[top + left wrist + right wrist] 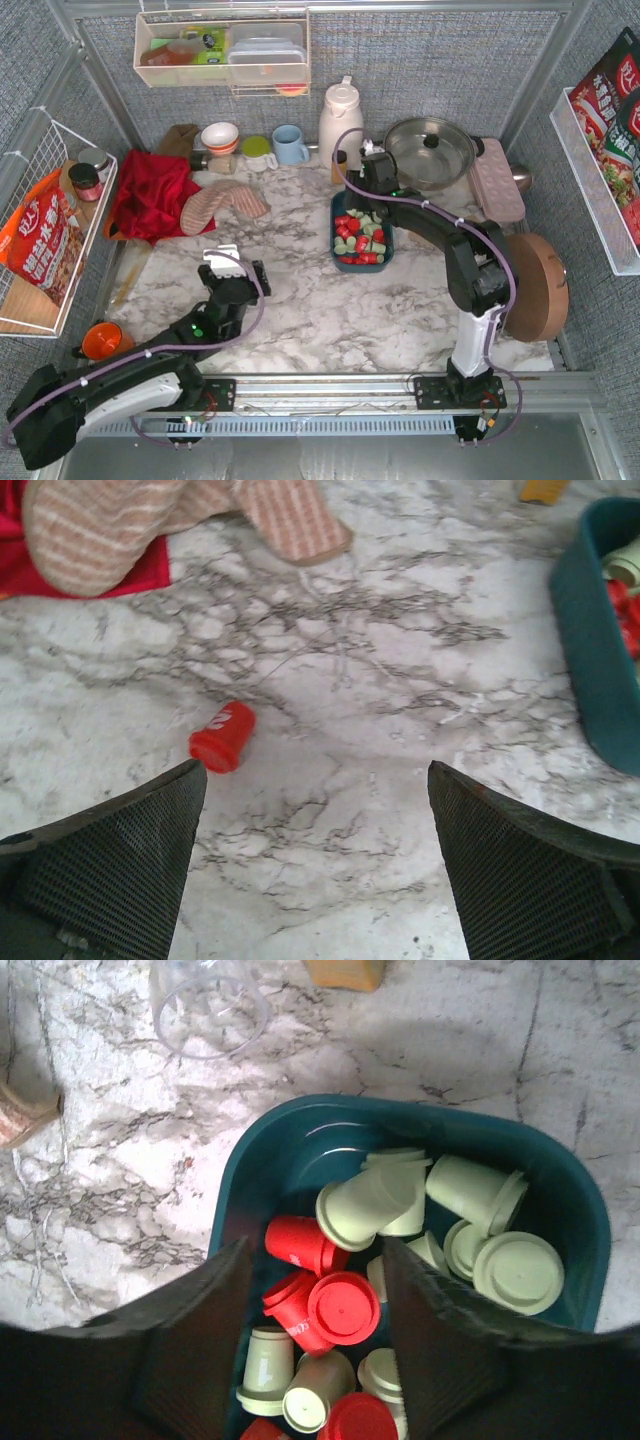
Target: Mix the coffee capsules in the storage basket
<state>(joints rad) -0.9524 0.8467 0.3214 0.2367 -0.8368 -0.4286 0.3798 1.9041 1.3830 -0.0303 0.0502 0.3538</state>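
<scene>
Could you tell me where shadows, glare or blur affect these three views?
Top external: even light, glare on the steel pot. Left wrist: the stray red capsule is crisp, its shadow faint. Right wrist: a soft shadow crosses the marble beyond the storage basket.

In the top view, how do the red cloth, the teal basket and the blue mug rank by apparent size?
1. red cloth, largest
2. teal basket
3. blue mug, smallest
No two look alike.

Two black arms [470,262] with white segments, lilac cables [262,290], mesh-textured tool fingers [110,870].
</scene>
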